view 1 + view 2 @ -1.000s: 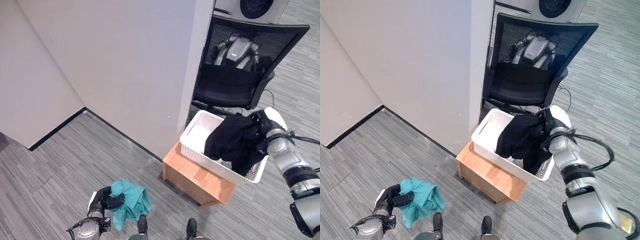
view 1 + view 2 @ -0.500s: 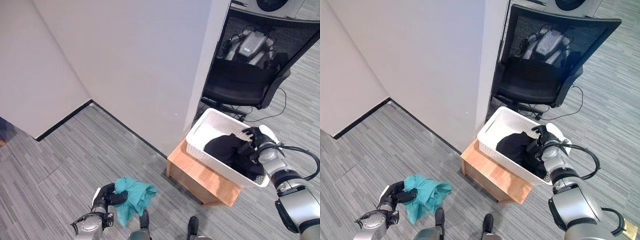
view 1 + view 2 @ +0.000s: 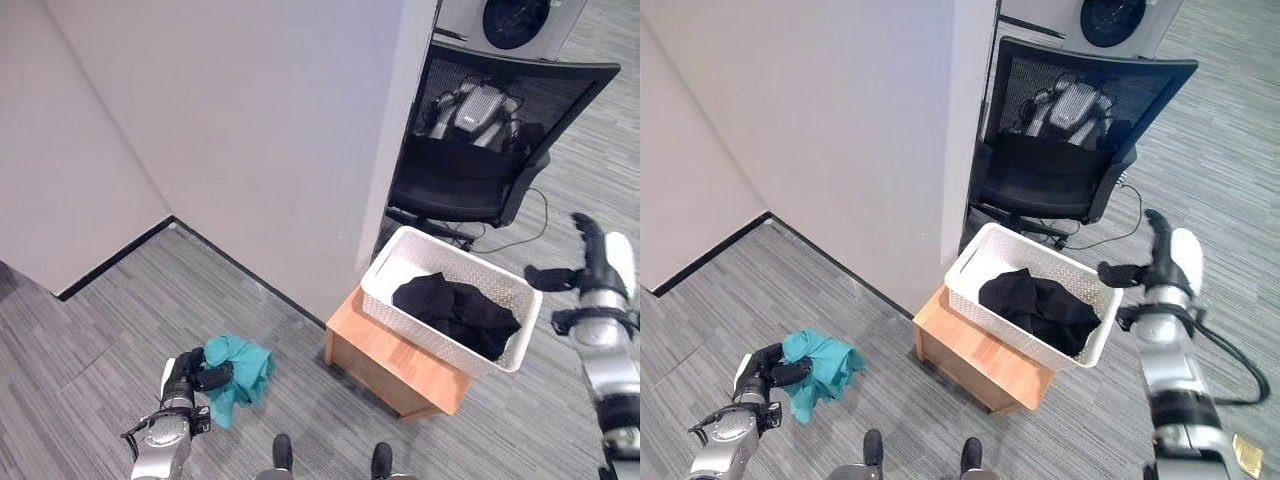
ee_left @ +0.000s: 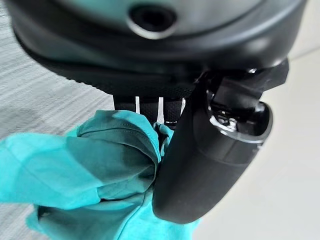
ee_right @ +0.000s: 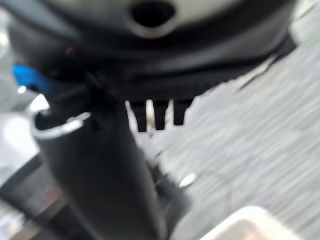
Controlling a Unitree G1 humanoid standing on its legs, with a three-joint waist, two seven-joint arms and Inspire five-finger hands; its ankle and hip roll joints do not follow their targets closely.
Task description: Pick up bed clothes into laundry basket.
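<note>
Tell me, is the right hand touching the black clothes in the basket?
Apart. In the left eye view the right hand is open, raised beyond the white basket rim, with floor showing between it and the black clothes.

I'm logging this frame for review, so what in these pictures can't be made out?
- Under the black garment: the white laundry basket floor, both eye views; the cloth covers it.
- How much teal cloth hangs below the left hand: cut off by the left wrist view's edge.
- Past the right hand, right wrist view: surroundings blurred.
- What lies on the black chair: the mesh back veils it.
</note>
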